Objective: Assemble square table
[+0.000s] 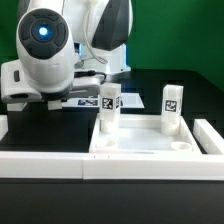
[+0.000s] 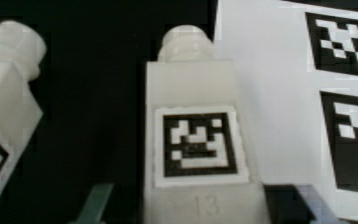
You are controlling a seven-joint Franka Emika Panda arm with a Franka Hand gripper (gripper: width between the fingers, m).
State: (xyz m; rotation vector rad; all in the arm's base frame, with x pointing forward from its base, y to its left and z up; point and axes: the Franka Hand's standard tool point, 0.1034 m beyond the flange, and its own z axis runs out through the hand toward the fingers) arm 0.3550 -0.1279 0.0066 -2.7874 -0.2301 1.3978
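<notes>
The leg (image 2: 197,120) lies flat on the black table straight between the jaws. Its long axis runs directly away from the gripper (image 2: 197,205), tagged face up and rounded tip at the far end. The two fingers (image 2: 101,203) stand one on each side of its near end. They are closed on the leg, so the jaws are clamped and not parted.

A second leg (image 2: 7,90) lies just outside one finger, roughly parallel to the first and apart from it. The marker board (image 2: 327,90) lies outside the other finger.

The tabletop (image 1: 140,148) shows only in the exterior view, where the arm hides the gripper. Two legs (image 1: 108,108) (image 1: 172,108) stand upright at its far corners; whether they are fully seated cannot be told.

The coming move looks like a plain lift of the leg. The jaws already line up square to its long axis, so no turn seems needed. The risk is brushing the second leg.
</notes>
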